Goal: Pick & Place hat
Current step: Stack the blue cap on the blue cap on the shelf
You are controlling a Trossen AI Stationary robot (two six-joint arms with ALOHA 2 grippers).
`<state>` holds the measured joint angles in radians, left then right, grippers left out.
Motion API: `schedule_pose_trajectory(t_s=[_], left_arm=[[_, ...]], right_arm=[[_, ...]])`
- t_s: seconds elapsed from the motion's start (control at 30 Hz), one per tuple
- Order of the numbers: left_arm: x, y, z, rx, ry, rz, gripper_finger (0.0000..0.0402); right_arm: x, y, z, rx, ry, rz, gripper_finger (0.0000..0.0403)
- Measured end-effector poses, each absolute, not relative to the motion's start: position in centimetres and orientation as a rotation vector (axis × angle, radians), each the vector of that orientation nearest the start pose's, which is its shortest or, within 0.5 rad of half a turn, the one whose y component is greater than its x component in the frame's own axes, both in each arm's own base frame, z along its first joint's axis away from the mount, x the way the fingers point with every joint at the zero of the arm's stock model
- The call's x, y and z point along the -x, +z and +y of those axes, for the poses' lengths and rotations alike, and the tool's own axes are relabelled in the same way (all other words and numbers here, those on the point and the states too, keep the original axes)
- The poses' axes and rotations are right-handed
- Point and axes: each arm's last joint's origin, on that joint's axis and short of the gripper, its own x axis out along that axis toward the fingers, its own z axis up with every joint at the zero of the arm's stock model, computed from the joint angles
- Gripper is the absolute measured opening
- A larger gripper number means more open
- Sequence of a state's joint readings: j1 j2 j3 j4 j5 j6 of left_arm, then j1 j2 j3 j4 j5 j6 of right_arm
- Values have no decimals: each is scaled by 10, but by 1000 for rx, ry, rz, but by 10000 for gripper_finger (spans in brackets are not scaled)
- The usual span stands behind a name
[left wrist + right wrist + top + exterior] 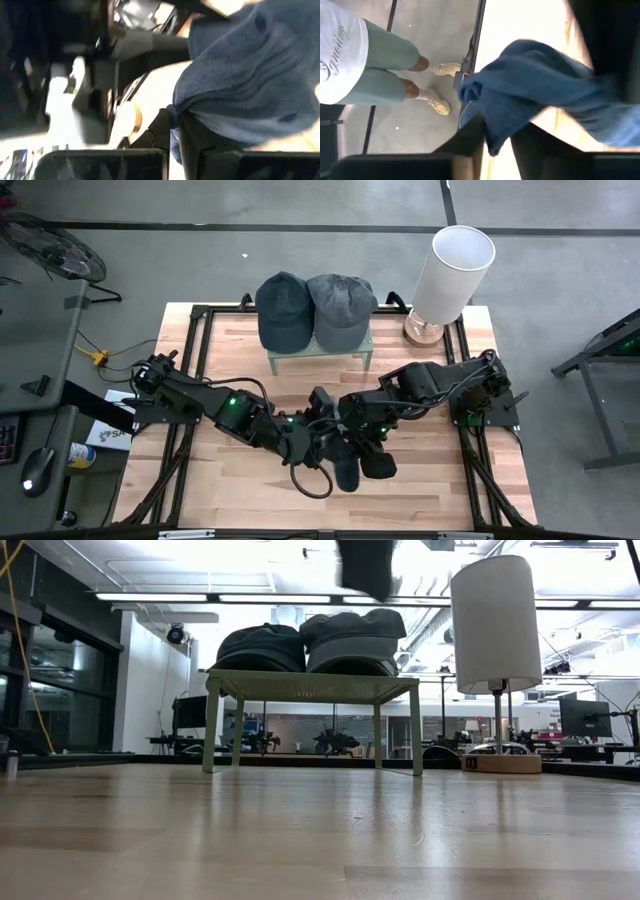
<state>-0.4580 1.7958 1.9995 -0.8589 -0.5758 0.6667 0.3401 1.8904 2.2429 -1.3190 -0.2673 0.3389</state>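
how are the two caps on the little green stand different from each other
The left cap is darker, near charcoal navy; the right cap is a paler grey-blue. In the low view the left cap looks rounder, while the right cap shows a lighter lower band and reaches a little higher. Both sit side by side, touching, on the green stand.

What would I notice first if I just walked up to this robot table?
Probably the two claws meeting over the middle of the table, the left claw pinching one dark blue hat and holding it up in the air as the right claw lets go of it. Behind them, two more hats, a dark hat and a gray hat, sit side by side on a little green stand. A tall white lamp stands beside it.
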Motion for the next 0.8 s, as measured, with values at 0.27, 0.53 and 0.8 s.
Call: schedule_pose_trajectory(t_s=[0.27, 0.53, 0.8], left_arm=[[-342, 409, -147, -924, 83, 689, 9], [-327, 411, -138, -761, 232, 782, 9], [-307, 439, -127, -496, 395, 742, 9]], right_arm=[[-339, 413, 126, -297, 287, 1126, 143], [-326, 416, 122, -292, 144, 1161, 153], [-300, 439, 113, -267, -57, 1033, 153]])
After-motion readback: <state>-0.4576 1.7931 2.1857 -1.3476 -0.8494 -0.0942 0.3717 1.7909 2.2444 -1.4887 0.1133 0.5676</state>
